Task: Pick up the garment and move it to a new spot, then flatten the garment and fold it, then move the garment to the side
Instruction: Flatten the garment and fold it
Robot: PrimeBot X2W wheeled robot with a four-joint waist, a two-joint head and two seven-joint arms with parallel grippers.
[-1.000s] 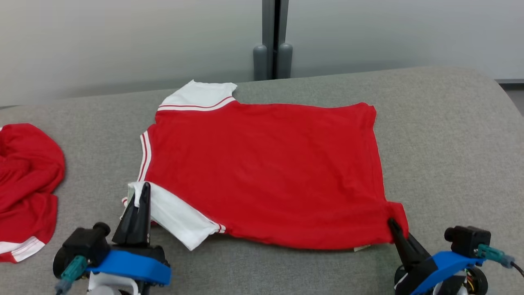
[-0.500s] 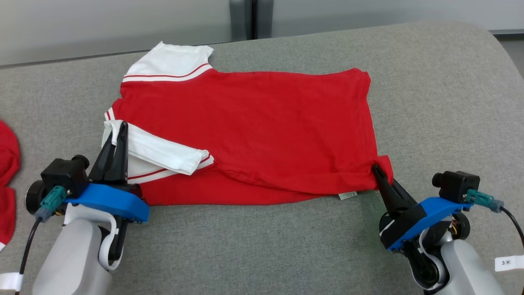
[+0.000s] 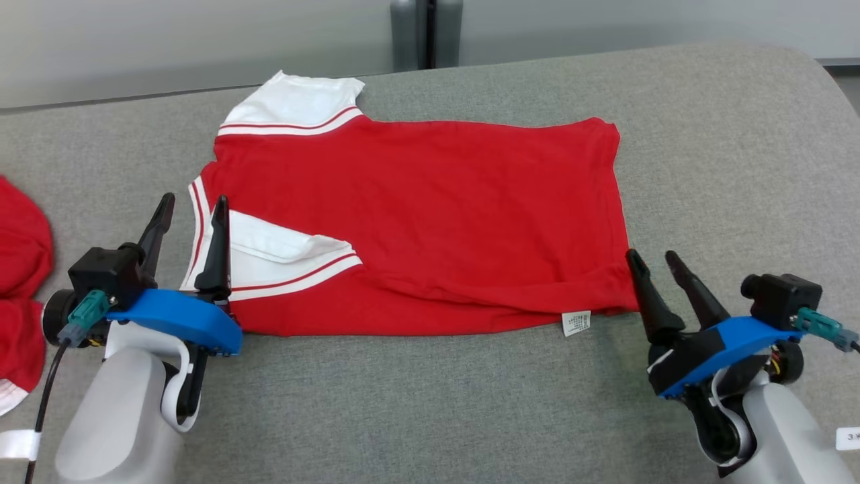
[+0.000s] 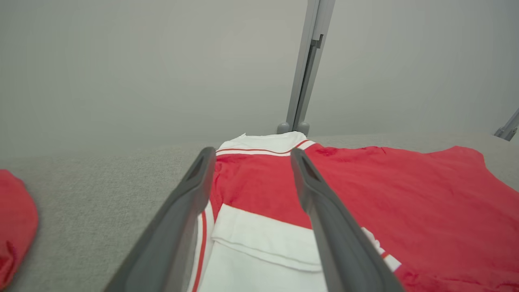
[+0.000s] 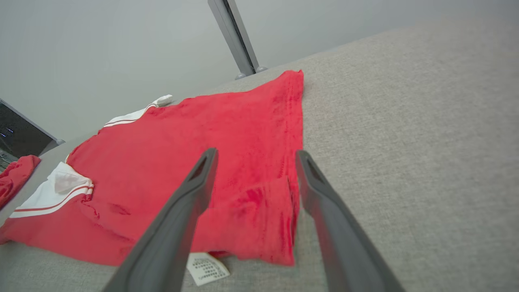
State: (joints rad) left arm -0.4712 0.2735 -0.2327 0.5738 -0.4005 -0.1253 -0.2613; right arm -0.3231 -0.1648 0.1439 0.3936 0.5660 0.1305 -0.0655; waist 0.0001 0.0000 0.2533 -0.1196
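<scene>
Nearest the camera, the left forearm (image 3: 114, 417) and right forearm (image 3: 786, 430) both run off the bottom edge, so most of each arm is cut off. The left gripper (image 3: 193, 199) is spread wide with nothing in it. Its inner finger overlaps the folded-in white sleeve (image 3: 282, 252) in the head view, and it's hard to tell whether it actually touches the cloth. The right gripper (image 3: 652, 255) is spread too and empty, just off the near right corner of the red garment (image 3: 430, 202). The garment lies flat mid-way across the grey padded surface (image 3: 725, 168), with its near edge folded over and hiding what's under it. A white care label (image 3: 576, 323) pokes out at the hem, print too small to read. Off left, another red garment (image 3: 20, 262) is chopped by the frame. Further back the far white sleeve (image 3: 295, 101) lies flat, and behind it a grey post (image 3: 426, 33) loses its top
</scene>
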